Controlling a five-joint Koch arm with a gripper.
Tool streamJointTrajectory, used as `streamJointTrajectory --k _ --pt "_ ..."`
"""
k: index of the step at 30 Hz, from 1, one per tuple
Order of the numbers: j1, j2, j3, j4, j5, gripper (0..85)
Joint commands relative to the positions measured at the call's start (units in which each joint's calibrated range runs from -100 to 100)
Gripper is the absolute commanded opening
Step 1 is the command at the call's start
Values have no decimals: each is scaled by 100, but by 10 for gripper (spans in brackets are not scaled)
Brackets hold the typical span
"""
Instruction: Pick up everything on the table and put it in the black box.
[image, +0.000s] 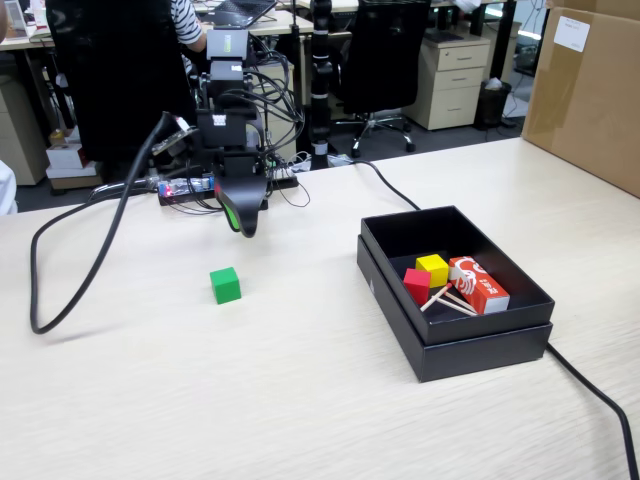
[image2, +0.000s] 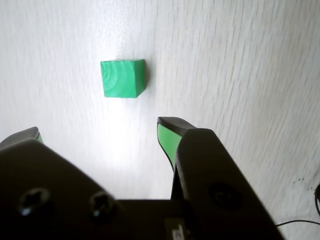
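Claw (image2: 100, 131) spread wide, empty, above table (image: 300, 400); green cube (image2: 123, 78) just ahead, untouched.

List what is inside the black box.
Inside the black box: a red cube, a yellow cube, an orange-and-white matchbox and loose matchsticks. Anything beneath them is hidden.

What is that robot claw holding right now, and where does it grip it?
Nothing. The end effector is open and empty above the table; the green cube lies untouched ahead of it.
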Motion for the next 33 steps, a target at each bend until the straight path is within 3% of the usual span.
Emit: streamJointTrajectory --k 1,25,33 --pt "-83 175 158 -22 -54 468" --pt "-264 2998 1128 384 -161 476" --pt "-274 3434 1137 384 -156 423"
